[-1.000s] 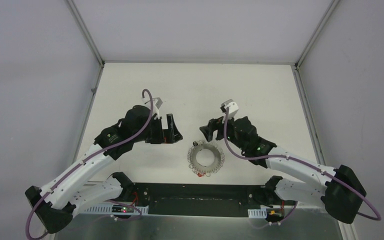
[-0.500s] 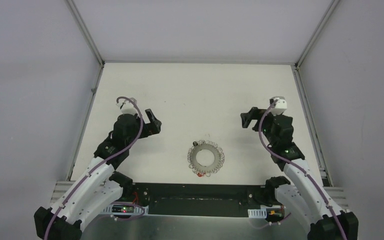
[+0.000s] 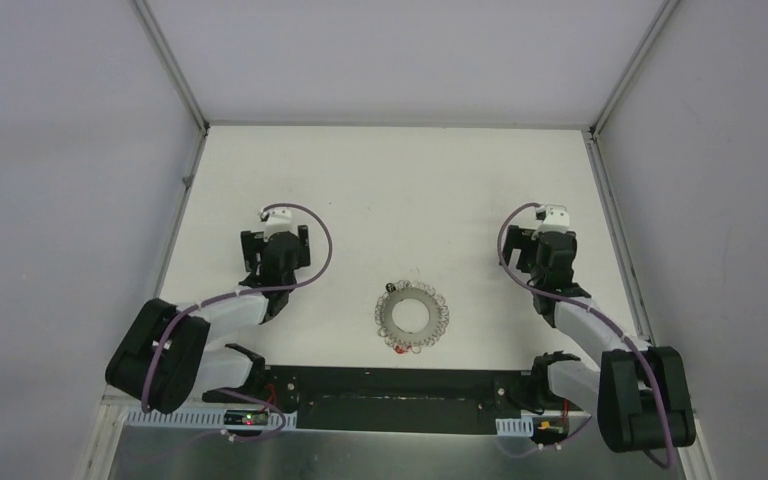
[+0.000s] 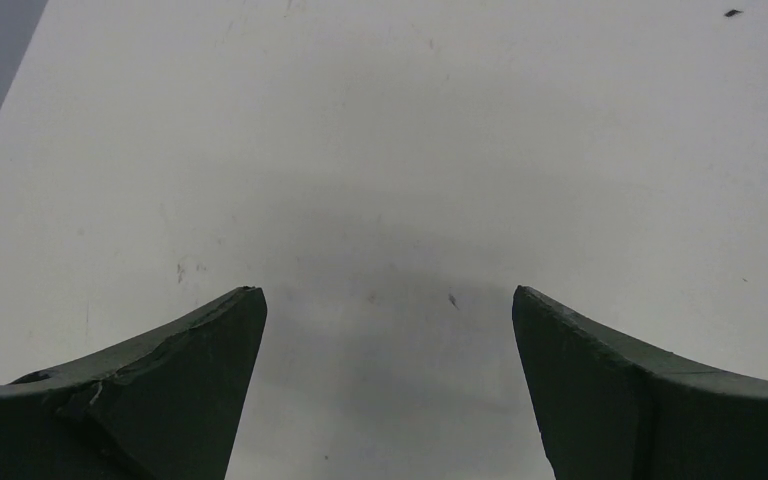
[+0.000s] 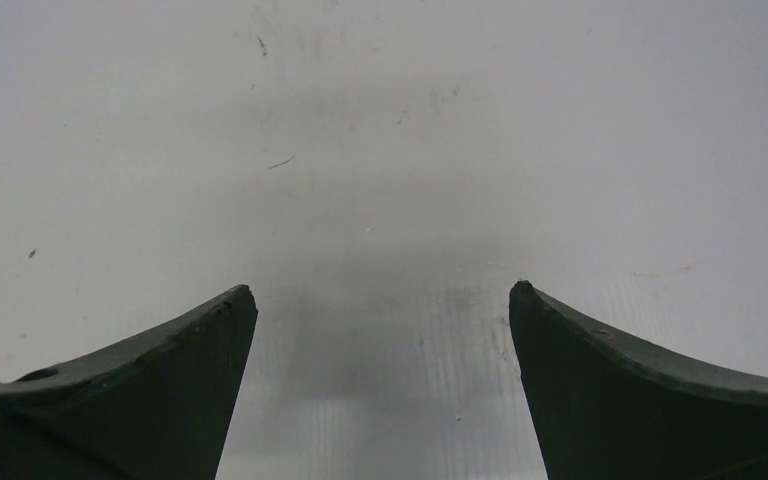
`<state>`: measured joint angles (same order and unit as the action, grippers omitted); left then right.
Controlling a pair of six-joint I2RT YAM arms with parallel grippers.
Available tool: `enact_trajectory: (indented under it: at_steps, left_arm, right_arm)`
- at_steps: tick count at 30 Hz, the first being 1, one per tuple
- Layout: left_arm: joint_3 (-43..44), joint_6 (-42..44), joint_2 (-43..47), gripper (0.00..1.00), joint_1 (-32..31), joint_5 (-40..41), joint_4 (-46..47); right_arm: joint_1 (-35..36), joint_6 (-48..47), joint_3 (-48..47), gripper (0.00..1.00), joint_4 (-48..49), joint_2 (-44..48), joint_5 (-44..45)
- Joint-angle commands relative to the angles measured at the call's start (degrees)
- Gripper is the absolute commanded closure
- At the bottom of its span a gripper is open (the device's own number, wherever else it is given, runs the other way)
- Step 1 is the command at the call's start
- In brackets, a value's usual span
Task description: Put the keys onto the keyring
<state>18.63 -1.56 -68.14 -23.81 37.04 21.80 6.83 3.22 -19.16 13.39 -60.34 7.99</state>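
Observation:
The keyring (image 3: 411, 315), a silvery-grey ring fringed with small wire loops, lies flat on the white table (image 3: 390, 190) between the two arms. A tiny red speck, the keys (image 3: 399, 348), shows at its near edge among the loops; how it is joined is too small to tell. My left gripper (image 3: 274, 247) hangs to the ring's left and my right gripper (image 3: 544, 247) to its right, both well apart from it. In the left wrist view the left gripper (image 4: 385, 292) is open over bare table. In the right wrist view the right gripper (image 5: 380, 288) is open too, nothing between its fingers.
Grey walls with metal rails (image 3: 172, 60) enclose the table on three sides. The black base plate (image 3: 390, 400) with both arm mounts runs along the near edge. Both arms are folded back close to their bases.
Both arms have drawn back from beside the keyring and folded toward their own sides. The right gripper has opened wider. The keyring has not moved.

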Motion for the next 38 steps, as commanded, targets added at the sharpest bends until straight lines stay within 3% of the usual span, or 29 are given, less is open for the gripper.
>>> enact_trajectory:
  at_steps: [1, 3, 5, 7, 10, 14, 17, 20, 23, 38]
  left_arm:
    - [-0.28, 2.28, -4.74, 0.01, 4.93, -4.47, 18.29]
    - [1.99, 0.40, -5.54, 0.01, 8.11, -7.42, 13.33]
    - [1.75, 3.40, -6.52, 0.01, 9.51, -9.96, 15.22]
    - [-2.42, 7.79, -10.28, 0.01, 10.45, -13.23, 29.58]
    - [-4.49, 8.21, -18.12, 0.01, 12.63, -19.69, 40.58]
    - [-0.77, 6.42, -18.04, 0.01, 14.09, -20.04, 32.92]
    - [-0.10, 5.39, -17.75, 0.01, 14.27, -18.71, 31.01]
    - [-0.31, 5.78, -18.44, 0.01, 14.32, -18.66, 32.65]
    - [-0.21, 5.88, -18.55, 0.01, 14.32, -18.65, 32.42]
    - [-0.20, 5.78, -18.35, 0.01, 14.32, -18.67, 32.07]
  right_arm:
    - [-1.22, -2.88, 2.27, 0.00, 17.85, -5.15, 3.57]
    - [-1.69, -4.19, 3.30, 0.00, 22.41, -7.26, 3.57]
    - [-2.06, -5.67, 3.93, 0.00, 26.32, -8.81, 2.20]
    - [-2.46, -6.08, 3.92, 0.00, 30.46, -11.01, 0.58]
    - [-2.92, -5.76, 2.93, 0.00, 34.44, -15.76, -3.15]
    - [-3.17, -5.02, 4.75, 0.00, 51.47, -28.73, -2.76]
    - [-3.18, -3.45, 0.94, 0.00, 40.34, -26.94, 0.80]
    - [-3.30, -1.82, -0.12, 0.00, 38.53, -26.98, 3.27]
    - [-3.23, -0.13, -0.55, 0.00, 39.30, -27.70, 7.74]
    - [-3.16, -0.47, -0.56, 0.00, 39.32, -27.85, 7.66]
